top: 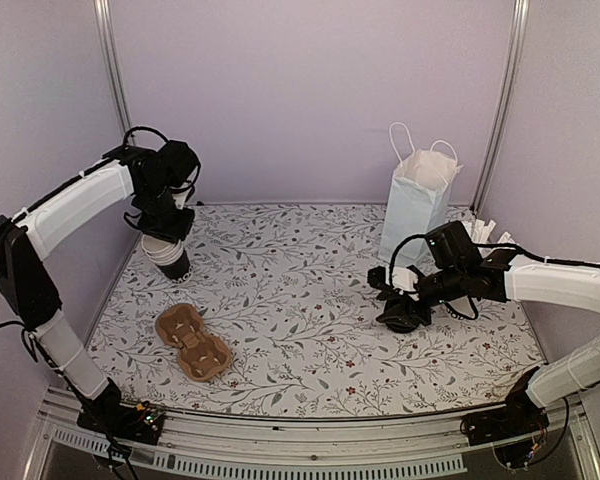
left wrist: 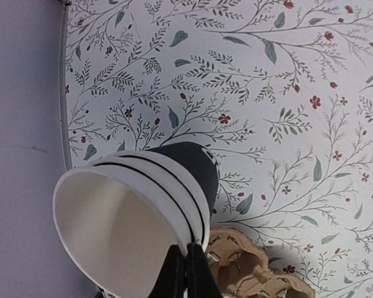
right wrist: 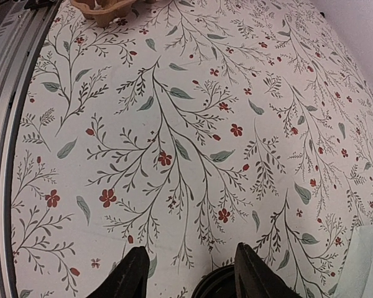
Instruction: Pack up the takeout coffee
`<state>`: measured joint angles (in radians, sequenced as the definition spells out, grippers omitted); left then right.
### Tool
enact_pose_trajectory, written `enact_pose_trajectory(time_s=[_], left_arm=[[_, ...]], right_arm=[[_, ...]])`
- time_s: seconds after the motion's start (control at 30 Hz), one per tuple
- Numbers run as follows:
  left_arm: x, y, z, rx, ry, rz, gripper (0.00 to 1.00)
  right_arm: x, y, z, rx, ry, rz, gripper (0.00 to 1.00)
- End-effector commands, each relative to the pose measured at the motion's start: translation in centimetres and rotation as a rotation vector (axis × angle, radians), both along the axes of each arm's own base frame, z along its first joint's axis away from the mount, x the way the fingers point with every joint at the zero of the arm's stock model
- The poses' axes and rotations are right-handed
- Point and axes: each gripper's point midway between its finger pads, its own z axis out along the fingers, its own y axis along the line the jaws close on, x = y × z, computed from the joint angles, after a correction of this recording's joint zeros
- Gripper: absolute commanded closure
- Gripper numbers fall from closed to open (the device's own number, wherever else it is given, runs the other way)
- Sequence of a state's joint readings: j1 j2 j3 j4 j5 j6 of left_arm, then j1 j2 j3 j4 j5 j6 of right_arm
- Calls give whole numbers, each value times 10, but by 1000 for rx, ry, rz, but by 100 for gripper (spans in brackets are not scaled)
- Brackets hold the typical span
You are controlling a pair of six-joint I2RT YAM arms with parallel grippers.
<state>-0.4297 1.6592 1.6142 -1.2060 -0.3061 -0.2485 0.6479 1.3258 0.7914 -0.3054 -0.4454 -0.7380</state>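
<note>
Left wrist view: left gripper [left wrist: 186, 264] pinched shut on rim of white cup [left wrist: 193, 166], far left, beside wall. Right gripper [right wrist: 189, 264] spread, straddling black lid [right wrist: 216, 287] near pale-blue bag [top: 412, 210]. Step: cup pickup. Next, likely: lift clear, carry right toward lid.

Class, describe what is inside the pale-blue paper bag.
Crumpled white paper pokes out of the pale-blue paper bag's open top. Its walls hide everything lower, so any other contents cannot be seen.
</note>
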Motion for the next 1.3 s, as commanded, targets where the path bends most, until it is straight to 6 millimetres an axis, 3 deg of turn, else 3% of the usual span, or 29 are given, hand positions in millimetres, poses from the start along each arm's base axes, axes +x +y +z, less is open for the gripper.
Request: enact_pose_trajectory(time_s=[0.0, 0.03, 0.1, 0.13, 0.2, 0.23, 0.3, 0.33, 0.4, 0.5, 0.57, 0.6, 0.67, 0.7, 0.77, 0.83, 0.93, 1.0, 1.07, 1.1, 1.17, 1.27], left_arm=[[3, 23, -4, 215, -3, 111, 100], [-2, 13, -9, 209, 43, 94, 100], [-3, -32, -10, 19, 43, -40, 100], [4, -30, -1, 10, -28, -11, 100], [7, 10, 16, 205, -80, 96, 100], [9, 17, 15, 209, -45, 109, 100], [15, -16, 7, -24, -4, 25, 100], [15, -18, 9, -27, -33, 31, 100], [14, -2, 6, 142, -32, 73, 100], [7, -13, -13, 74, 45, 33, 100], [8, 15, -5, 269, -2, 137, 100], [5, 14, -8, 268, 31, 117, 100], [10, -27, -12, -22, 41, 13, 100], [12, -27, -8, -41, -3, 25, 100], [11, 3, 2, 151, -31, 108, 100], [11, -8, -6, 58, 36, 65, 100], [14, 10, 5, 196, -27, 127, 100], [11, -18, -10, -22, 53, 46, 100], [19, 2, 1, 101, -43, 110, 100], [15, 2, -5, 104, 5, 93, 100], [12, -21, -15, -67, 57, 21, 100], [14, 14, -14, 145, 9, 116, 100]], right_arm=[[0, 1, -2, -3, -9, -2, 50], [0, 0, -2, -5, -10, -4, 50], [1, 0, -3, -7, -13, -6, 50], [1, 0, -3, -8, -13, -7, 50], [1, 0, -3, -9, -14, -7, 50], [1, 0, -3, -9, -13, -7, 50], [0, 0, -3, -9, -13, -6, 50], [0, -1, -3, -9, -15, -6, 50], [1, 0, -2, -9, -17, -7, 50], [1, -1, -3, -12, -17, -8, 50], [1, -1, -2, -11, -21, -9, 50], [1, -1, -2, -11, -23, -10, 50], [1, -2, -1, -9, -23, -10, 50], [1, -2, -1, -9, -26, -10, 50], [1, -2, -1, -10, -26, -9, 50], [1, -2, -1, -10, -27, -10, 50], [1, -2, 0, -9, -29, -10, 50], [1, -2, -1, -10, -29, -11, 50], [2, -2, 0, -10, -33, -13, 50], [2, -2, 0, -10, -33, -13, 50], [1, -2, 0, -10, -33, -13, 50], [2, -2, 0, -10, -34, -13, 50]])
